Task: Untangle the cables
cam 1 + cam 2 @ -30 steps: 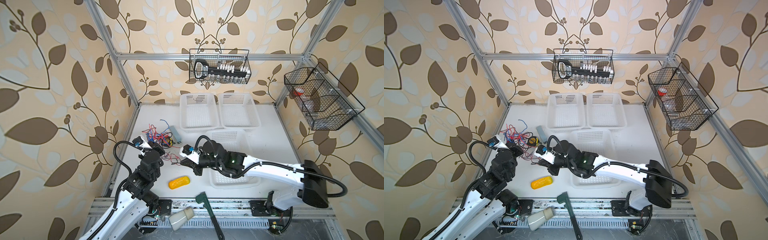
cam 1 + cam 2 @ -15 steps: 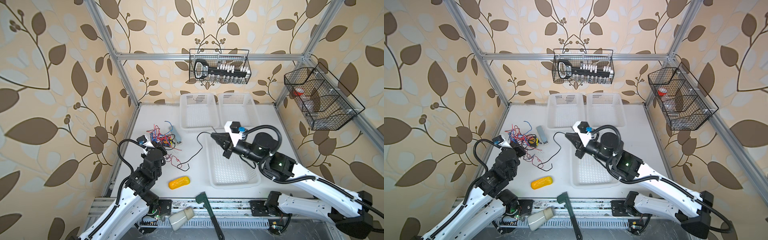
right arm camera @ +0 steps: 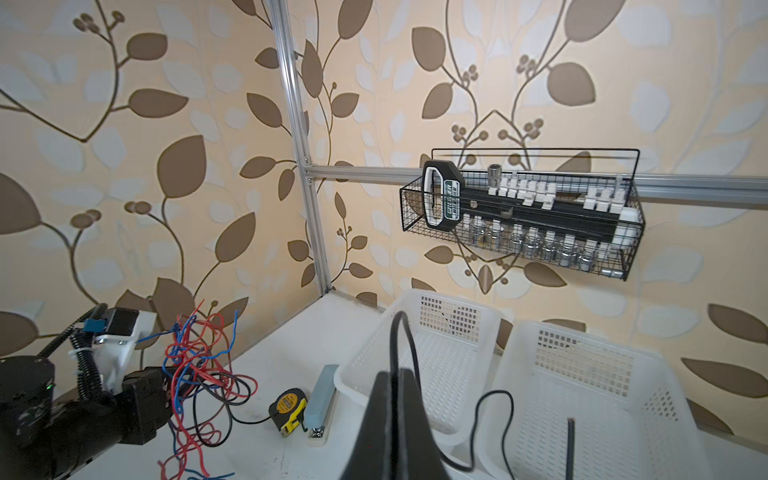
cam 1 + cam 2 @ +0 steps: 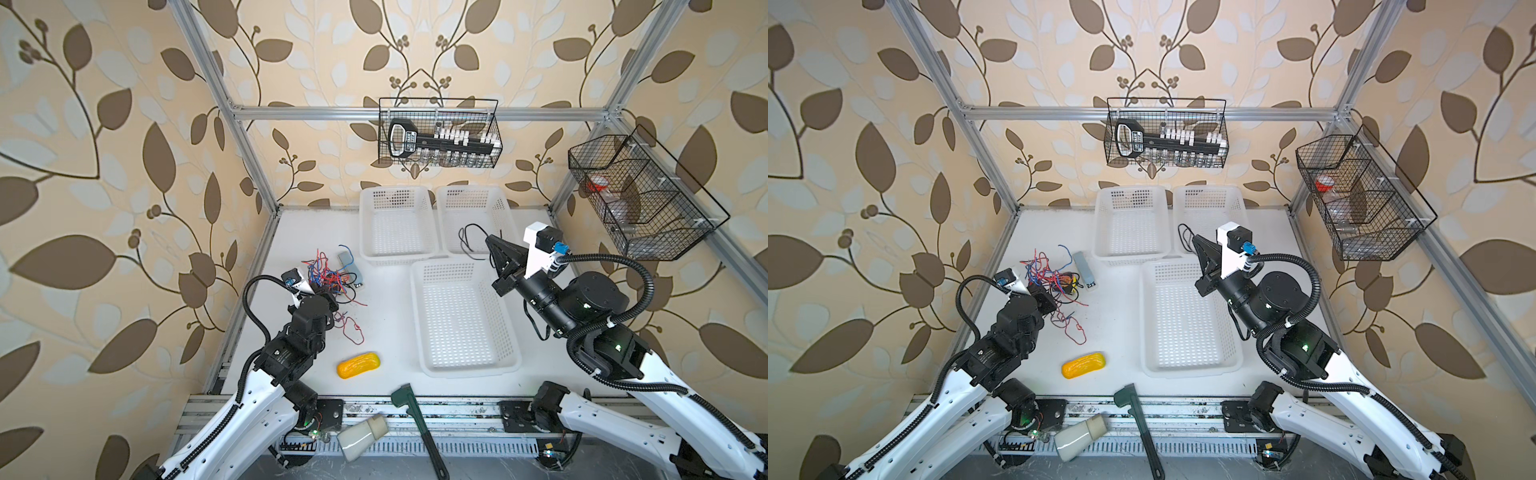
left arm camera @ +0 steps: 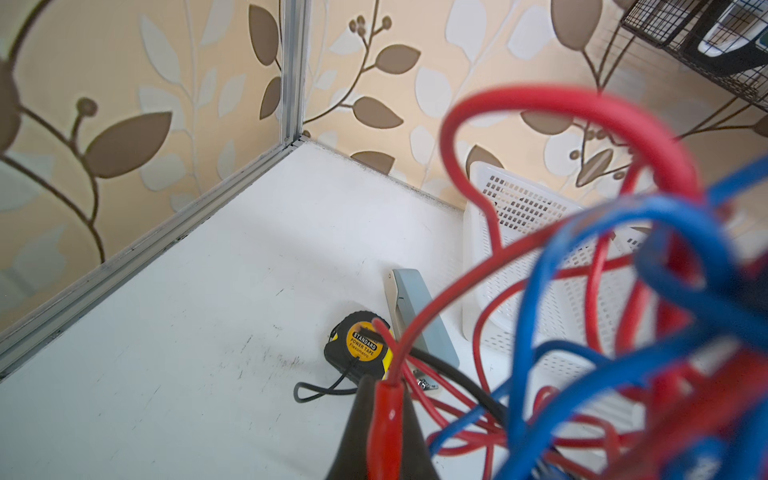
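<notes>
Left gripper (image 5: 384,388): jaws pressed together, pinching a red cable (image 5: 385,428) out of the cable tangle (image 4: 328,276), which sits on the left side of the table (image 4: 386,316). Right gripper (image 4: 491,242): clamped on a black cable (image 3: 571,440), which loops over the far right basket (image 4: 471,191).

Leaf-patterned cell, evenly lit
Beige wallpaper (image 4: 124,124) with brown leaves is enclosing a white tabletop (image 4: 316,232); aluminium framing (image 4: 311,112) is carrying two black wire baskets (image 4: 438,99).
</notes>
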Robot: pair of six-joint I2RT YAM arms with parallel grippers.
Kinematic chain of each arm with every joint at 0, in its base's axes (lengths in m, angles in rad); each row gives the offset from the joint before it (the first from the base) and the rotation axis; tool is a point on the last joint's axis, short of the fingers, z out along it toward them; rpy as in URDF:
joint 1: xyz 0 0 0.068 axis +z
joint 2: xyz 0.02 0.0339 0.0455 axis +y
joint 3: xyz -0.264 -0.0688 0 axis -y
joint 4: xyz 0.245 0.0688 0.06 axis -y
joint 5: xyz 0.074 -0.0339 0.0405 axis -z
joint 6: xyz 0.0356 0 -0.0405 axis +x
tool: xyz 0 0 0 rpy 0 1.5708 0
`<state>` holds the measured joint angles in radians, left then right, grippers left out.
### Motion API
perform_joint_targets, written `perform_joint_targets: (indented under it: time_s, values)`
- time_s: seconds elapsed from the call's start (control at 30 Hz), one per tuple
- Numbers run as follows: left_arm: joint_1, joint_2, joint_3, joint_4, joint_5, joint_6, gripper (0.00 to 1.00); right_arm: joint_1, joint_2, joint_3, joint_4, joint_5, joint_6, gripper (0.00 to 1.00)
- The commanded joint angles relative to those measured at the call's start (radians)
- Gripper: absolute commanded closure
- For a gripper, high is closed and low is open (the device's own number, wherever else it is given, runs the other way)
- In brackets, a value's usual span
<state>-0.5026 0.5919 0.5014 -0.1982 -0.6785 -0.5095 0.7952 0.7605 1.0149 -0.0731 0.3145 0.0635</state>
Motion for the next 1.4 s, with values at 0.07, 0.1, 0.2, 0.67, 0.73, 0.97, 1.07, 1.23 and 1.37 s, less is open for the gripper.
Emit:
perform_joint_targets:
  time_s: [0.07, 0.1, 0.2, 0.67, 0.73, 0.97, 1.07, 1.23, 1.37]
  values:
    - [0.003, 0.009, 0.031, 0.06, 0.032, -0.02, 1.0, -0.008, -0.014, -0.034, -0.055, 0.047, 0.005, 1.0]
    - [0.004, 0.012, 0.029, 0.068, 0.043, -0.016, 1.0, -0.008, -0.012, -0.045, -0.062, 0.026, 0.01, 1.0]
    - [0.003, 0.016, 0.019, 0.114, 0.104, 0.016, 1.0, -0.008, -0.01, -0.086, -0.067, 0.006, 0.03, 1.0]
    - [0.003, 0.016, -0.036, 0.328, 0.433, 0.114, 1.0, -0.009, 0.081, -0.366, -0.018, 0.063, 0.195, 1.0]
    - [0.003, 0.011, -0.046, 0.36, 0.476, 0.119, 1.0, -0.018, 0.122, -0.401, -0.014, 0.078, 0.238, 1.0]
    - [0.003, 0.008, -0.061, 0.404, 0.543, 0.123, 1.0, -0.044, 0.269, -0.42, -0.025, 0.058, 0.313, 0.83]
    - [0.003, 0.013, -0.062, 0.407, 0.562, 0.118, 1.0, -0.039, 0.263, -0.398, -0.006, 0.042, 0.284, 0.64]
    - [0.003, 0.028, -0.063, 0.416, 0.595, 0.105, 1.0, 0.013, 0.224, -0.358, 0.079, -0.037, 0.188, 0.52]
    - [0.003, 0.039, -0.062, 0.414, 0.624, 0.097, 1.0, 0.045, 0.265, -0.273, 0.093, -0.163, 0.127, 0.5]
